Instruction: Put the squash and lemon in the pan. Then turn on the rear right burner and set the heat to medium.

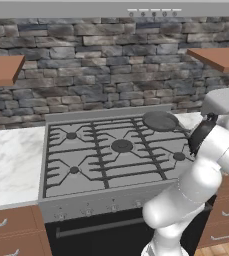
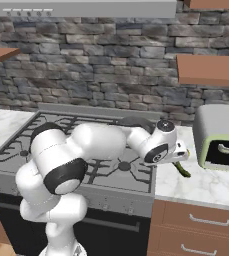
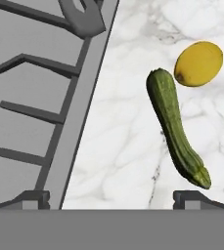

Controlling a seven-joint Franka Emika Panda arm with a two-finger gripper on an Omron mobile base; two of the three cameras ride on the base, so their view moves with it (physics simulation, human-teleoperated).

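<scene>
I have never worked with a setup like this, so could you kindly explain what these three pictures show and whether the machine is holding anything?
It is a simulated kitchen with a white robot arm on a base that can drive. Two pictures come from cameras on that base, behind the arm to its left and right, looking down over the stove. The third comes from a camera on the hand itself, looking along its fingers.

On the marble counter just right of the stove lie the squash and the lemon, close together. The pan sits on the rear right burner. A toaster oven stands further right on the counter.

The hand is open and holds nothing; it hovers over the squash, with its dark fingertips at the bottom of its own picture.
</scene>
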